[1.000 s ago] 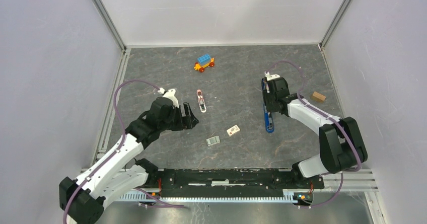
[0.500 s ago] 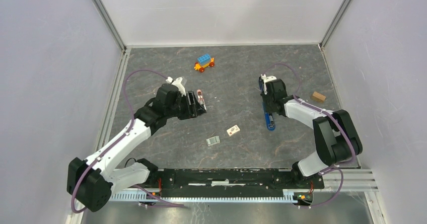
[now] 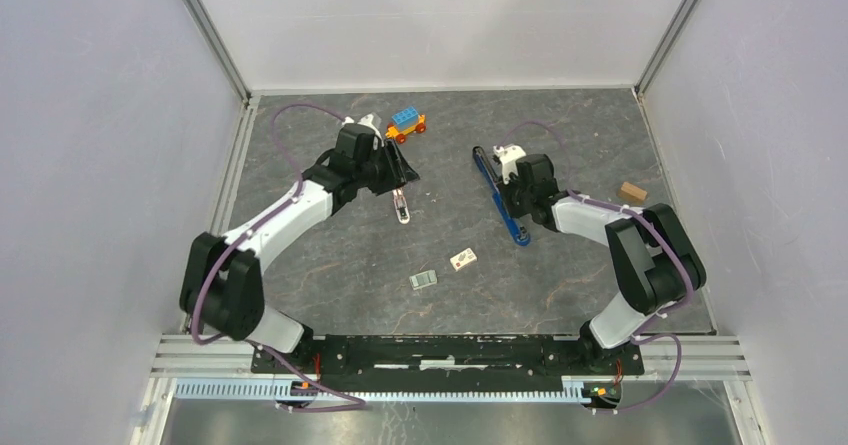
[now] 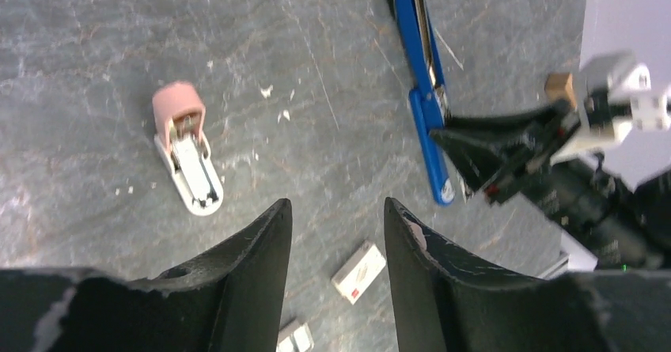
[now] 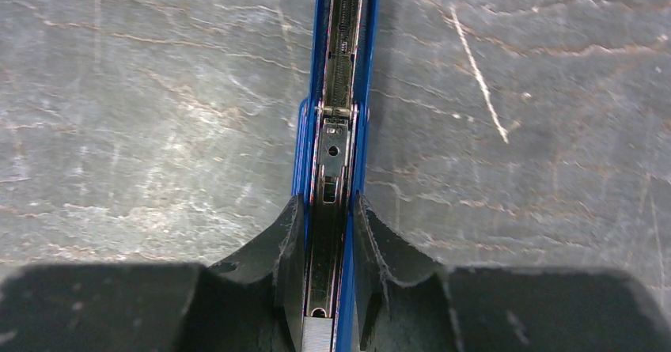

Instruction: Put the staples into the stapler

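- Nearest the arm bases, a grey box point(image 3: 423, 279) and a white box point(image 3: 462, 258) lie apart on the surface point(image 3: 330, 265); I cannot tell what either holds.
- The stapler point(image 3: 488, 172) lies opened out flat right of centre, rail upward, with the right gripper point(image 5: 327, 210) clamped across it.
- A pink-and-white tool point(image 3: 400, 205) lies left of centre.
- The left gripper point(image 4: 338, 217) hovers over that tool, jaws apart and empty.
- Farthest back stands a toy car point(image 3: 405, 124).

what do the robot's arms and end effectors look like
The left arm and right arm have white links and black joints, each trailed by a looping purple cable. The left end effector and right end effector each have two black, tapered fingers with scuffed, matte surfaces.
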Controlling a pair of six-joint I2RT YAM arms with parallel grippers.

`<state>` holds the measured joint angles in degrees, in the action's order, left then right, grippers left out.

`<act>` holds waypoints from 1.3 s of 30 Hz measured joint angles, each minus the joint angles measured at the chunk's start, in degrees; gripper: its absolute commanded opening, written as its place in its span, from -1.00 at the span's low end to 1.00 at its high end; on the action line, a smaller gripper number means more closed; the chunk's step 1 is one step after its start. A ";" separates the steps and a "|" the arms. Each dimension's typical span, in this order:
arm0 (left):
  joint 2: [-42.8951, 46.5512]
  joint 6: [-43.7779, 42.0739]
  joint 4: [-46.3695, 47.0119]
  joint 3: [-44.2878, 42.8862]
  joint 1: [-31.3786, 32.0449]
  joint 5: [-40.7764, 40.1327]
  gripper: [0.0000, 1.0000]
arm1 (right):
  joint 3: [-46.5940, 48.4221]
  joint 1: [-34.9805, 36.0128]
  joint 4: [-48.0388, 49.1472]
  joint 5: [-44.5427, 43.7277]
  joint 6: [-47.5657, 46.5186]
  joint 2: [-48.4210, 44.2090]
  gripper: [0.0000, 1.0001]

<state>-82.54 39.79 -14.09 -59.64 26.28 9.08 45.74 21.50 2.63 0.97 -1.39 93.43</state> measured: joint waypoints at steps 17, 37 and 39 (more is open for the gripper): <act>-22.93 1.79 6.36 -15.50 -1.14 1.33 -0.09 | -5.49 3.19 8.52 4.24 -3.80 -2.73 -1.00; -33.66 8.04 5.14 -21.22 -0.15 1.70 -0.25 | -15.06 4.70 17.92 6.75 -4.52 -13.44 -1.00; -33.99 8.74 5.14 -21.22 -0.07 1.90 -0.25 | -15.19 5.05 17.99 6.69 -4.52 -13.94 -1.00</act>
<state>-116.53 48.53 -8.95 -80.86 26.22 10.98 30.55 26.55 20.62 7.66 -5.91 79.48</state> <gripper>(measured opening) 0.380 0.284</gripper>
